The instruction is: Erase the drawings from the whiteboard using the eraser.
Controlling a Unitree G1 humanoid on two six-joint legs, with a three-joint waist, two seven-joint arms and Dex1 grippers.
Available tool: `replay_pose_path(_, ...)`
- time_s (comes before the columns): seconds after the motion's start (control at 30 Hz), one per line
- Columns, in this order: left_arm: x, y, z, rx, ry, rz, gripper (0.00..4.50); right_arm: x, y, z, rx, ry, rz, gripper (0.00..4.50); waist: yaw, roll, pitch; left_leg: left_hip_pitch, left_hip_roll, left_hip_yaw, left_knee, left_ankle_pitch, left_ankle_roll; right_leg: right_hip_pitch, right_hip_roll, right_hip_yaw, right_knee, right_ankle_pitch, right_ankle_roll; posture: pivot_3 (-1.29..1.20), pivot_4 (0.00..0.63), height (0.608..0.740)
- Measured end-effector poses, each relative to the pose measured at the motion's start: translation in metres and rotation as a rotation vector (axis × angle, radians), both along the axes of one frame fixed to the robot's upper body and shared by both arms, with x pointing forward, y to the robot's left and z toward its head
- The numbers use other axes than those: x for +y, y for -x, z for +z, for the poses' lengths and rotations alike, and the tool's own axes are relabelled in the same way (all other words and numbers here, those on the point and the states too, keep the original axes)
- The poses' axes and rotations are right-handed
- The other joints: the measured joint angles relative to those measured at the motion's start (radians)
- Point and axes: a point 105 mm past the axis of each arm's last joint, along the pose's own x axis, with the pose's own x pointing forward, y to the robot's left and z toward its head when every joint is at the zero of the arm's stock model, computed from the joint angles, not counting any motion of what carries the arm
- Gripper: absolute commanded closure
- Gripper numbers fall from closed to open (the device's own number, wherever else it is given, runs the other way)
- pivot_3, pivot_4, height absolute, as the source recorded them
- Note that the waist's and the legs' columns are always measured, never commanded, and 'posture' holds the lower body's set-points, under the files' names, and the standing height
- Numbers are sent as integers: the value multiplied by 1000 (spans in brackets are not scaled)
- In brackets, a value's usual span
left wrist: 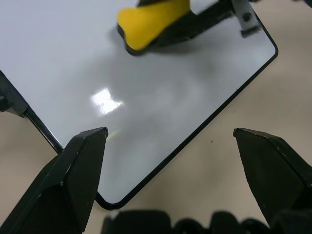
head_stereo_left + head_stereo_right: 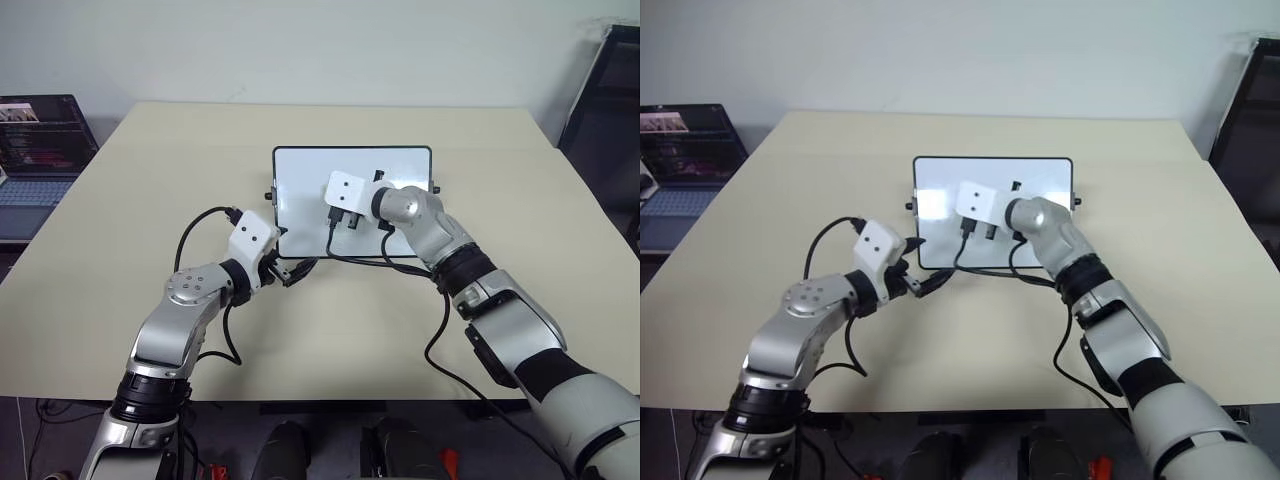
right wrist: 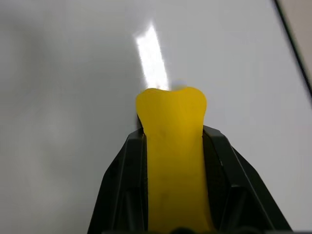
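- The eraser [image 3: 171, 161] is a yellow block squeezed between the two black fingers [image 3: 122, 195] of the right claw [image 3: 171, 146], which is closed tight on it; its rounded end sticks out past the fingertips and bulges a little where it is pinched.
- That yellow end is on or just over the white face of the whiteboard [image 2: 300, 170], towards the middle of the board; whether it actually presses on the surface cannot be told.
- In the left wrist view the eraser [image 1: 146, 22] shows its dark underside facing the board.
- The board lies flat on the table [image 2: 150, 140], near its middle, with a thin black frame, rounded corners and a small black knob on each side.
- No blue drawings can be made out on the parts of the board that show; bright glints of light lie on the glossy face.
- The left claw [image 1: 170, 141] stands wide open with nothing in it, at the board's near left corner, one finger [image 1: 73, 175] over the white face and the other over the table.
- A laptop [image 2: 40, 150] with its screen lit sits off the table's far left.
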Motion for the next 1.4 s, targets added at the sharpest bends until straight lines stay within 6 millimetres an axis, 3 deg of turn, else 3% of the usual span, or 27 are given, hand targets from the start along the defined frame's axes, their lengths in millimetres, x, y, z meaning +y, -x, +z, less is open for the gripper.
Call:
replay_pose_path(0.17,-1,0,0,1,1,-2,0,-6,15,-17,60,6,15,3384,-1,0,0,0,0,0,0,0,0,0,0,0,1,0,0,0,150,740)
replay_pose_path(0.37,-5,2,2,-4,10,-36,0,-24,27,4,83,-224,-65,3388,1,0,0,-2,0,0,0,0,0,-1,0,0,0,0,0,0,150,740)
replay_pose_path(0.5,-13,7,5,-20,25,-107,0,-60,55,4,128,-397,-150,3388,18,0,0,-5,0,-3,0,0,0,-2,0,-1,-4,0,0,0,150,740)
replay_pose_path(0.6,-24,15,9,-41,29,-194,0,-96,83,-14,172,-513,-293,3388,27,0,0,-8,0,-4,0,0,0,-3,-1,-1,-6,0,0,0,150,740)
replay_pose_path(0.8,-48,25,12,-54,26,-357,0,-138,118,-22,156,-675,-544,3388,20,0,0,-6,1,-3,0,0,0,-3,2,0,-4,0,0,0,150,740)
replay_pose_path(0.9,-77,26,18,-67,25,-507,0,-153,120,-34,161,-727,-677,3388,22,0,0,-5,0,-1,1,0,0,-2,3,0,-4,0,1,0,150,740)
replay_pose_path(1.1,-122,29,23,-74,-3,-753,0,-188,107,-36,113,-763,-885,3388,20,0,0,-5,0,3,1,0,1,-3,7,2,-5,0,2,0,150,740)
replay_pose_path(1.4,-130,24,4,-58,-70,-831,0,-207,101,-51,174,-799,-1002,3388,17,0,0,-7,0,3,-1,0,1,-4,8,3,-6,0,1,0,150,740)
